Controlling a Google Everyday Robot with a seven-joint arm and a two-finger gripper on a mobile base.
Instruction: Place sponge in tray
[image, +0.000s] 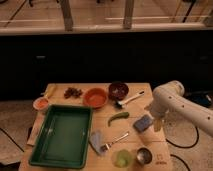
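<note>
The sponge (142, 123), a small blue-grey block, lies on the wooden table right of centre. My gripper (156, 123) hangs from the white arm (170, 97) just right of the sponge, low over the table, open and holding nothing. The dark green tray (37, 148) sits at the table's left front, and nothing lies inside it.
Between sponge and tray lie a green chili (118, 117), a pale cloth piece (96, 141) and a fork (115, 141). An orange bowl (95, 97), a dark bowl (118, 90) and a brush (131, 99) stand behind. A green cup (122, 158) and a metal cup (144, 155) are at the front.
</note>
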